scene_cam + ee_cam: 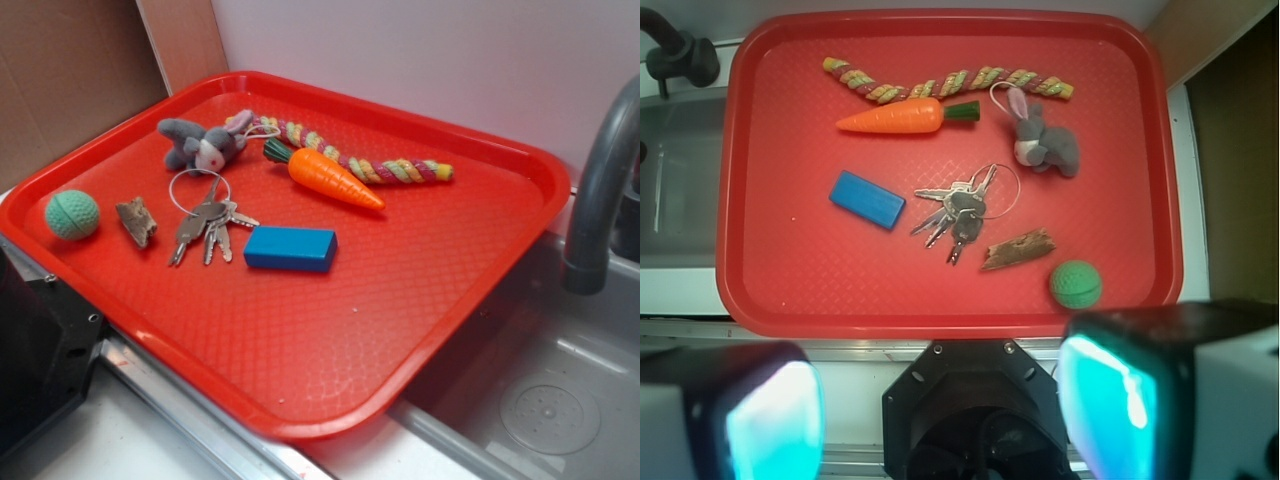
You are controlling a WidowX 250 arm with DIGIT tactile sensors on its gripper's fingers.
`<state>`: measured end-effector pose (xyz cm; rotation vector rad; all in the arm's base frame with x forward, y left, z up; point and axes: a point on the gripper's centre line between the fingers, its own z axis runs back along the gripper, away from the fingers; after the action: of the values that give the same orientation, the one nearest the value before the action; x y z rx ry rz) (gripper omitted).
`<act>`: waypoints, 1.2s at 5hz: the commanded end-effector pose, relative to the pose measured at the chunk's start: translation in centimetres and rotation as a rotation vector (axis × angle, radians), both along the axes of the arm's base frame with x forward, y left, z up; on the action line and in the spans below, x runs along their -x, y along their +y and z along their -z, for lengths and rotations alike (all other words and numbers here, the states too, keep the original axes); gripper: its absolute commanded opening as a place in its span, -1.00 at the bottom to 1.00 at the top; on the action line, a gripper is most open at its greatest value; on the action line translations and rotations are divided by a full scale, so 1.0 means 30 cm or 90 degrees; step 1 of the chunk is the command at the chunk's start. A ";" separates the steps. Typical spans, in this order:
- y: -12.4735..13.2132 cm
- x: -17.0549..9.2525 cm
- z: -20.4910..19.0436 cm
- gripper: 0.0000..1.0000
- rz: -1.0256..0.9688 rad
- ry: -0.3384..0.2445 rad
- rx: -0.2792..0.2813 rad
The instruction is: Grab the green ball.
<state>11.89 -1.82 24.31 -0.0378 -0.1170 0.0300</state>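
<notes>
Ball (pixel 1075 284) sits in tray (pixel 940 320) corner nearest my gripper (pixel 940 410), beside bark chip (pixel 1018 249).
I see fingers (pixel 1110 395) spread open, empty, off the tray edge.

No text, label, brand, number or sign can be read on anything in either view, neither on the red tray (pixel 520 200) nor on the blue block (pixel 290 248), the keys (pixel 955 210) or the other things lying on it.
</notes>
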 end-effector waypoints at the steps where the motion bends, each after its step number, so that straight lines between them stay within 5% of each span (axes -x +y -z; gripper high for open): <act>1: 0.000 0.000 0.000 1.00 0.000 0.000 0.000; 3: 0.225 0.028 0.332 1.00 0.068 0.032 -0.042; 6: 0.365 -0.025 0.699 1.00 0.121 0.109 -0.039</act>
<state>12.30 8.79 2.99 0.0027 0.0779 -0.1664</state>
